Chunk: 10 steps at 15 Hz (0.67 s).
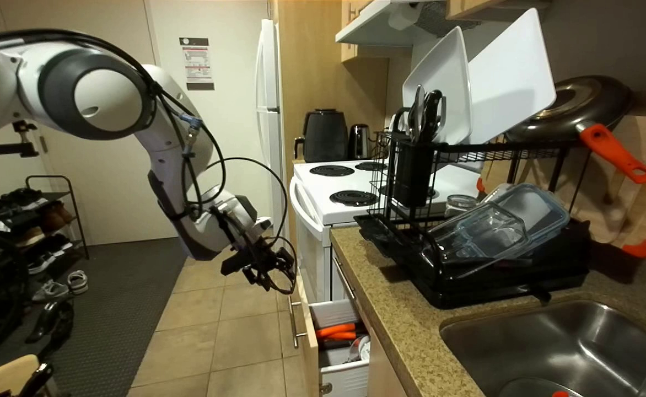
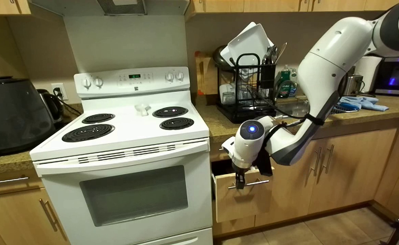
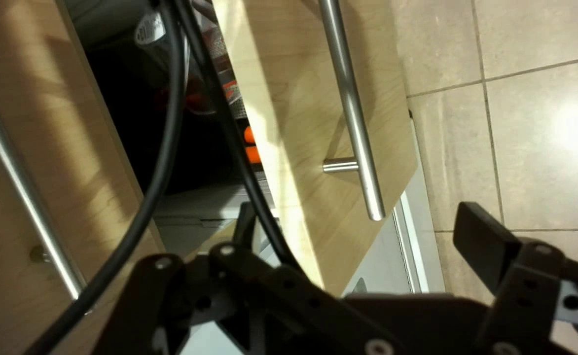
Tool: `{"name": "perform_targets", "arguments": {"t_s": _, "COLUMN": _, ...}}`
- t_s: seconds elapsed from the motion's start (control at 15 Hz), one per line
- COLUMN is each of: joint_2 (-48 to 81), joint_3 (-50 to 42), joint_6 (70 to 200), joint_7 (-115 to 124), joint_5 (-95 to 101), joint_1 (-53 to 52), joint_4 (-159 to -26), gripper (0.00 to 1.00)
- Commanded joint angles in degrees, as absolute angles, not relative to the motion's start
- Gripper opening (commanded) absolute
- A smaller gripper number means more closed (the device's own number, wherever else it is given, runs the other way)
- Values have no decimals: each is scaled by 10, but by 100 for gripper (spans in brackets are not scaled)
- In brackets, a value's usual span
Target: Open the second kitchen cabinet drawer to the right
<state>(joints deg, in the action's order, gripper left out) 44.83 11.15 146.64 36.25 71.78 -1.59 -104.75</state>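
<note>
The drawer (image 2: 242, 204), with its pale wood front, stands pulled out from the kitchen cabinet (image 2: 288, 200), just beside the stove. Red-orange items (image 1: 337, 332) and a whitish round item lie inside it. A steel bar handle (image 3: 350, 98) runs along its front. My gripper (image 3: 363, 231) is open, one finger on either side of the drawer front's line in the wrist view, with nothing gripped. The handle's end shows between the fingers but appears apart from them. In an exterior view the gripper (image 1: 270, 271) hangs near the drawer front's far end. Cables hide part of the drawer's inside.
Above the drawer is another, shut drawer front (image 3: 37, 162) with a bar handle. The white stove (image 2: 124, 183) borders the drawer. A loaded black dish rack (image 1: 411, 220) stands on the stone countertop (image 1: 389, 325) near the sink (image 1: 576, 331). A loose cable loops round the wrist.
</note>
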Motion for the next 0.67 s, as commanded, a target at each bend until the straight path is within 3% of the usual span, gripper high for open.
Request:
{"name": "perform_targets", "arguments": {"t_s": 0.0, "joint_2": 439, "joint_3": 92, "joint_6": 1483, "joint_7": 264, "joint_5": 625, "joint_1": -21, "joint_4": -1040, "gripper": 100}}
{"name": "perform_targets", "arguments": {"t_s": 0.6, "joint_2": 464, "joint_3": 63, "joint_6": 1486, "joint_7": -5, "joint_5": 511, "joint_1": -21, "joint_4": -998, "gripper": 100}}
